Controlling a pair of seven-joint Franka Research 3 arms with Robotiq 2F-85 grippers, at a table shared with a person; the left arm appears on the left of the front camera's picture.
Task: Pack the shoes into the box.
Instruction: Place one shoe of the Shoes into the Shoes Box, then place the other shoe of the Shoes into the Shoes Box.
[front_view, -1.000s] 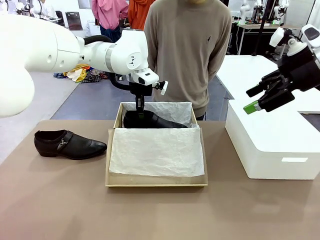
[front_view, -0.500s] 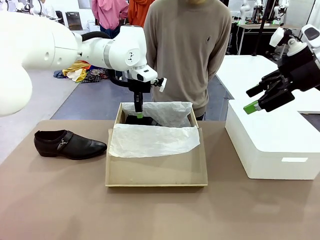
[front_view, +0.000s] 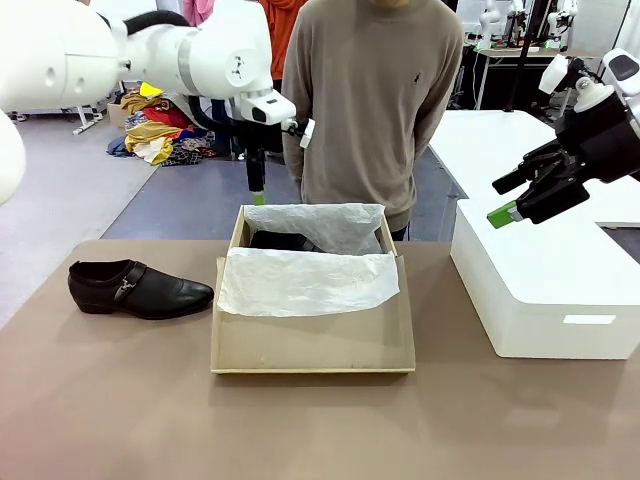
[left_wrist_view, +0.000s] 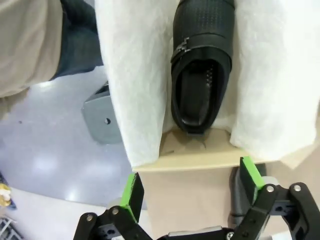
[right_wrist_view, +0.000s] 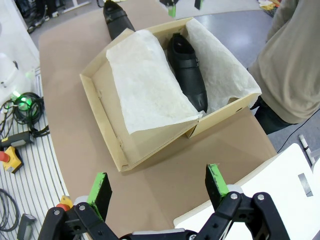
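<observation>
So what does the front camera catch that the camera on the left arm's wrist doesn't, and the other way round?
Front view: the whole of the second shoe lying on the table left of the box, the white bin, and the open right gripper raised at the right.
Left wrist view: the shoe in the box from straight above, its buckle strap and opening plain, and how wide the left gripper stands open.
Both: the box, its tissue paper, the shoe in the box, the left gripper and the person.
</observation>
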